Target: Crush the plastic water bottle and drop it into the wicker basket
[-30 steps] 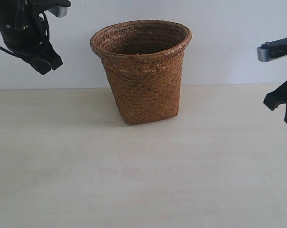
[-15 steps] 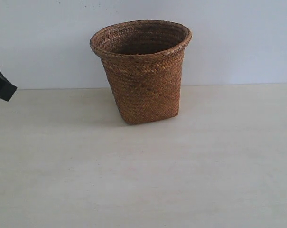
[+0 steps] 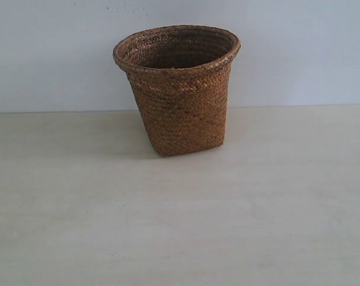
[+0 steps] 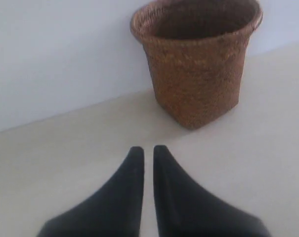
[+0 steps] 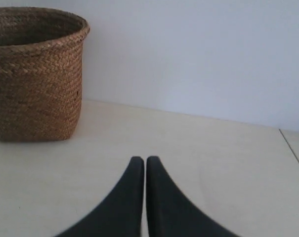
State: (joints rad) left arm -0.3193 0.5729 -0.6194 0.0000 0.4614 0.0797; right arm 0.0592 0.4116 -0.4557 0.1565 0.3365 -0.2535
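- Exterior view: the tall brown woven wicker basket (image 3: pixel 180 107) stood upright on the pale table (image 3: pixel 180 232), close before the white wall (image 3: pixel 299 53). Its inside lay in shadow, the bottom hidden.
- Left wrist view: the left gripper (image 4: pixel 148 150) had its black fingers drawn together with only a thin slit between them, holding nothing. It pointed toward the basket (image 4: pixel 196 74), well apart from it.
- Right wrist view: the right gripper (image 5: pixel 141 160) was closed almost to touching and empty, well apart from the basket (image 5: pixel 35 84).
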